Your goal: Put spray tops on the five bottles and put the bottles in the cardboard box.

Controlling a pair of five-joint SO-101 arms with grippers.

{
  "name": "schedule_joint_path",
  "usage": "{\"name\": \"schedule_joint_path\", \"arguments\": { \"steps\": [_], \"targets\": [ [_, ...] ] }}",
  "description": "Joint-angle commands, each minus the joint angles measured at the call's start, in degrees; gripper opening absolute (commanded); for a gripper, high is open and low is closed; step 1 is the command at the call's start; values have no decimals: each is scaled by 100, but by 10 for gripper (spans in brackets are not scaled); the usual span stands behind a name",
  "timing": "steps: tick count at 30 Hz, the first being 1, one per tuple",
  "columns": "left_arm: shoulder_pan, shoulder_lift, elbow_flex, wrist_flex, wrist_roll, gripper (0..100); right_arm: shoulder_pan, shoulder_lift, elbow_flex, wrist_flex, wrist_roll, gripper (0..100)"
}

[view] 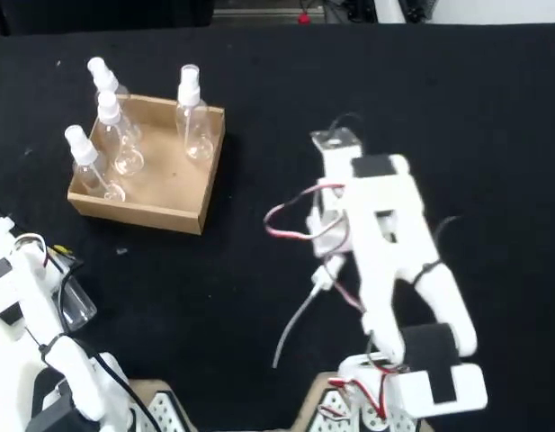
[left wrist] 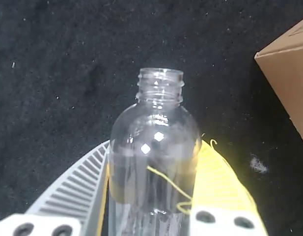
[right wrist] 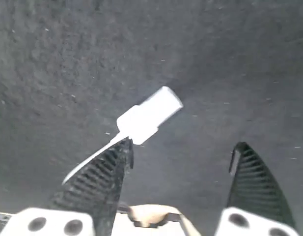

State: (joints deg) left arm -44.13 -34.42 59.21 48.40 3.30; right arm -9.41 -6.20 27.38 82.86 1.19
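L wrist view: L gripper (left wrist: pixel 153 169) is clamped on the bottle (left wrist: pixel 158 128), one finger each side of the body, neck pointing away from the cam. The mouth is bare, no top on it yet. It's clear plastic w/ a threaded neck and looks empty; a yellow strand (left wrist: pixel 168 182) lies across it. A corner of the box (left wrist: pixel 289 64) sits off to one side, apart from the bottle. R wrist view: R gripper (right wrist: pixel 182 147) is spread wide w/ nothing in it, low over the black cloth (right wrist: pixel 215 59). The spray top (right wrist: pixel 149 115) lies flat just beyond the fingertips: white head, thin dip tube running back past one finger; can't tell if they touch. Step in hand, I'd say, is picking up top no. 5. Next move prob. calls for closing on the white head, not the tube, then bringing it to the bottle's mouth, tube in first, & seating it, both arms lined up. High view: four capped bottles (view: pixel 115 135) stand at the box (view: pixel 142 211), far left. Three are plainly inside; the 4th is at the back corner, can't tell if in or behind. The bare bottle (view: pixel 77 306) is at the near-left edge, well apart from the spray top (view: pixel 324 274) mid-table, its tube trailing toward the near edge. Approx. four of five done, by my count.
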Motion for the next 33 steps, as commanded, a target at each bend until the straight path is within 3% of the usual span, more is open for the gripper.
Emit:
{"name": "schedule_joint_path", "arguments": {
  "steps": [1,10,18,28,33],
  "targets": [
    [4,-114,-75,-105,26,155,-325,40,-163,-35,-440,314],
    [4,-114,-75,-105,26,155,-360,479,523,-958,-703,311],
    [-4,-114,-84,-105,26,155,-369,699,391,-1011,-712,232],
    [-4,-114,-84,-105,26,155,-422,1499,-84,-976,-897,249],
    [-4,-114,-84,-105,26,155,-633,1499,-92,-1037,-853,42]
  ]
}}
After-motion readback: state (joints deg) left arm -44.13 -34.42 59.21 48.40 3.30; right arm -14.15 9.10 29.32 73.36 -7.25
